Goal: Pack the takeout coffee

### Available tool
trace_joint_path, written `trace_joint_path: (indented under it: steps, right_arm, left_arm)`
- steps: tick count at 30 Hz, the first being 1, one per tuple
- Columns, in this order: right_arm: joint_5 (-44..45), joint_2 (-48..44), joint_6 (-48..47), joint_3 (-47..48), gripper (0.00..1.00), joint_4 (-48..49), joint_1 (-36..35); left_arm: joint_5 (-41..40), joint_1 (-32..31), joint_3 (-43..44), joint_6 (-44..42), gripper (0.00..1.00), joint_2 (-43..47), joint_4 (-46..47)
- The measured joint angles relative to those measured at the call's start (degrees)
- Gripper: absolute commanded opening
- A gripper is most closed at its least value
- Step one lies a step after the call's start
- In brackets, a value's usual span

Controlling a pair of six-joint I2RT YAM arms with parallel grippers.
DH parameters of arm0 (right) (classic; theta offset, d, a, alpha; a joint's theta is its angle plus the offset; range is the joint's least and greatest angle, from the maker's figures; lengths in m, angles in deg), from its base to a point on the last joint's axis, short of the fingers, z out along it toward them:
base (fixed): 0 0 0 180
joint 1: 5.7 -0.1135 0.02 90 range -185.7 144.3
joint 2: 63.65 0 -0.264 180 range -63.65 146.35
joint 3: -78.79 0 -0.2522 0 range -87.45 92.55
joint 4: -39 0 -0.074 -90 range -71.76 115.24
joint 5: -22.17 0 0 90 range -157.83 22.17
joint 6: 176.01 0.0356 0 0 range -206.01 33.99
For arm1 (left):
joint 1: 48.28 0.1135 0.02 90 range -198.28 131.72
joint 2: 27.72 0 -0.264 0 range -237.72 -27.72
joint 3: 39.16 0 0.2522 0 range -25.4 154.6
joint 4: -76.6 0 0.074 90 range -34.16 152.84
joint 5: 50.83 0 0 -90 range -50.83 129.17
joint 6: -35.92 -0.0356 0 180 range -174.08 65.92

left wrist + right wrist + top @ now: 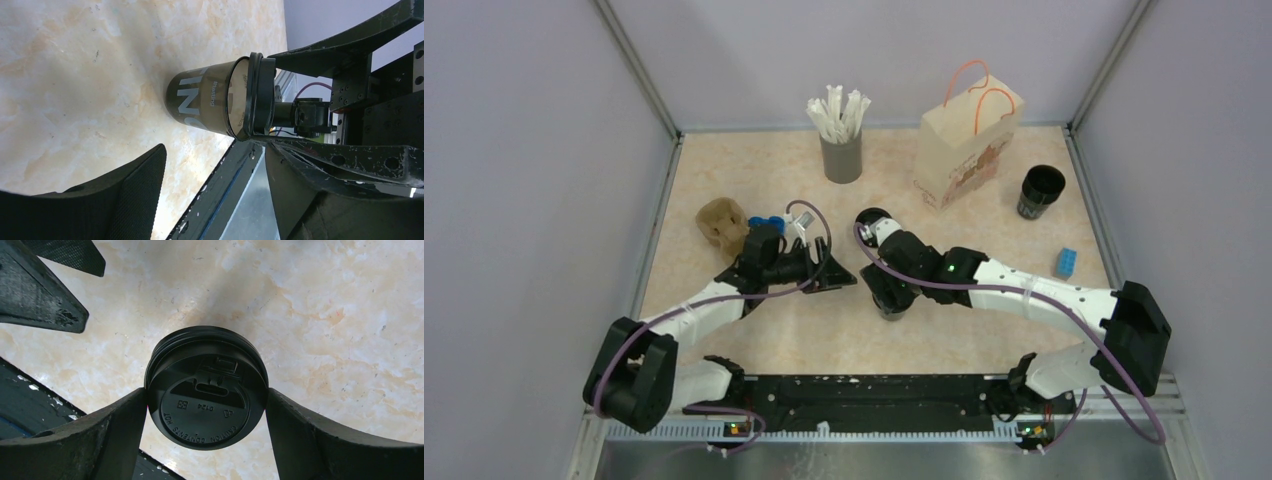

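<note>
The takeout coffee cup (200,100), black with pale print, stands on the table just right of my left gripper. A flat round black lid (206,390) sits at its rim, slightly tilted, so a sliver of the cup's inside still shows. My right gripper (206,396) reaches down from above and is shut on the lid, one finger against each side of it. In the top view the right gripper (889,292) hides most of the cup. My left gripper (824,272) hangs beside the cup, open, with nothing between its fingers (125,200).
A paper bag (964,150) with orange handles stands at the back. Right of it is a second open black cup (1039,190). A grey holder of wrapped straws (841,150) stands back centre. A blue block (1065,262) lies right, a brown lump (722,222) left.
</note>
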Motion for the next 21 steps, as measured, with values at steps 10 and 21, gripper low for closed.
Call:
trace_joint_path:
  steps: [10,21]
  right_arm:
    - [-0.87,1.60,-0.57,2.86,0.82,-2.08,0.00]
    - [-1.09,3.39,-0.96,5.49,0.83,-4.72,0.00]
  left_arm:
    - [0.20,-2.84,-0.28,1.99,0.75,-3.43,4.17]
    - [0.17,-3.78,-0.28,2.99,0.75,-4.11,5.86]
